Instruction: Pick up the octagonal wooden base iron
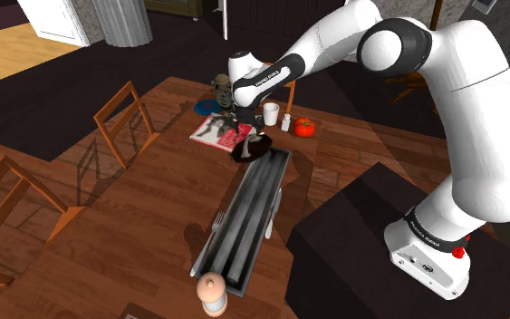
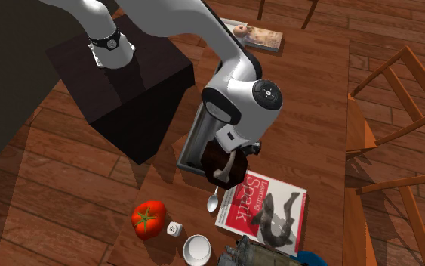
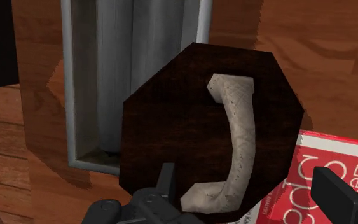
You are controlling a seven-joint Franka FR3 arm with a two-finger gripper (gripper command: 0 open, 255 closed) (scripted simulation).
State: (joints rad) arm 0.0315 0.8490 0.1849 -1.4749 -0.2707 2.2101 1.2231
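Observation:
The iron has a dark wooden octagonal base and a pale curved handle. It sits on the wooden table between the end of a long grey tray and a red magazine. In the shoulder view the iron is just under my gripper. My gripper hovers over the iron, open, its fingers standing wide apart on either side of the handle without touching it. In the second exterior view the iron shows below the wrist.
The grey tray runs along the table towards the stand. The magazine, a spoon, a tomato, a small shaker and a white cup lie close by. Wooden chairs line the table's far side. A grinder stands near the tray's near end.

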